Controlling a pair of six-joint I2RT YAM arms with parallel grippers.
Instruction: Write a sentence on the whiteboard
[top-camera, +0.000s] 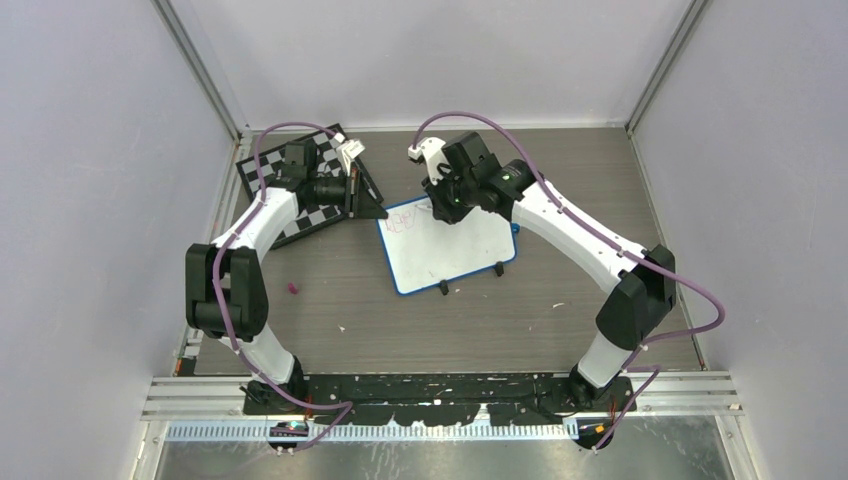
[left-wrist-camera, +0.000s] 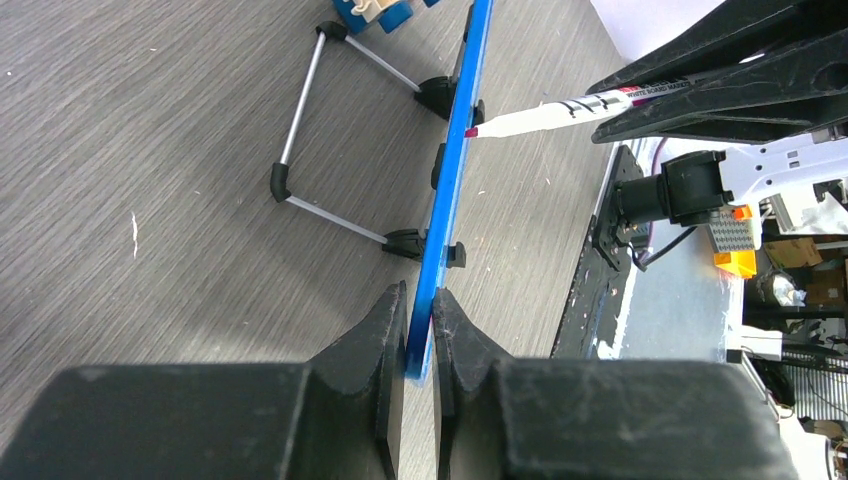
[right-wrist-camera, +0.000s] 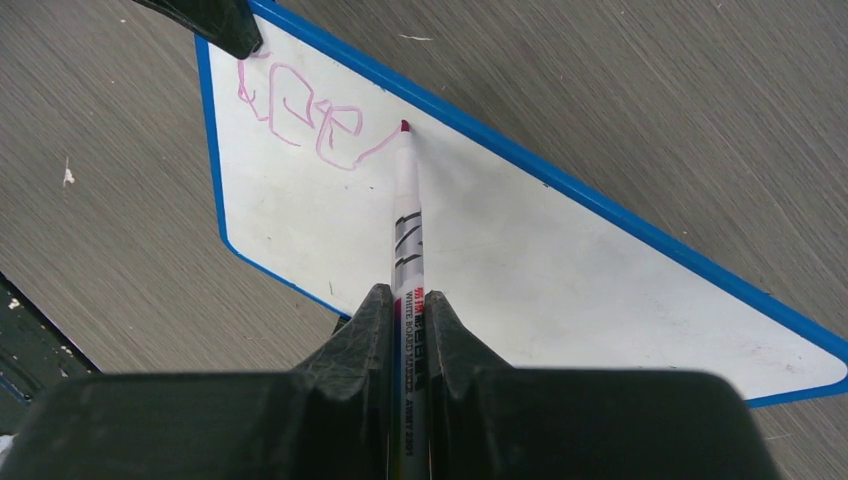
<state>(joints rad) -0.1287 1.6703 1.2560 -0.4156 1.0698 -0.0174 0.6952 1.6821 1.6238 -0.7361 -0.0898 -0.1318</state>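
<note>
The whiteboard (top-camera: 450, 250), white with a thin blue frame, stands tilted on a wire stand in the middle of the table. My left gripper (left-wrist-camera: 420, 312) is shut on its blue edge (left-wrist-camera: 450, 190) at the far left corner (top-camera: 380, 212). My right gripper (right-wrist-camera: 408, 310) is shut on a red whiteboard marker (right-wrist-camera: 407, 230), whose tip touches the board near its top edge. A short pink scribble (right-wrist-camera: 300, 115), the start of the sentence, runs from the left corner to the tip. It shows small in the top view (top-camera: 405, 222). No green writing is visible.
A black-and-white checkered chessboard (top-camera: 300, 215) lies at the far left under my left arm. A small pink scrap (top-camera: 293, 289) and white specks (top-camera: 560, 304) lie on the wooden table. Grey walls close in the sides and the back. A black rail (top-camera: 430, 385) runs along the near edge.
</note>
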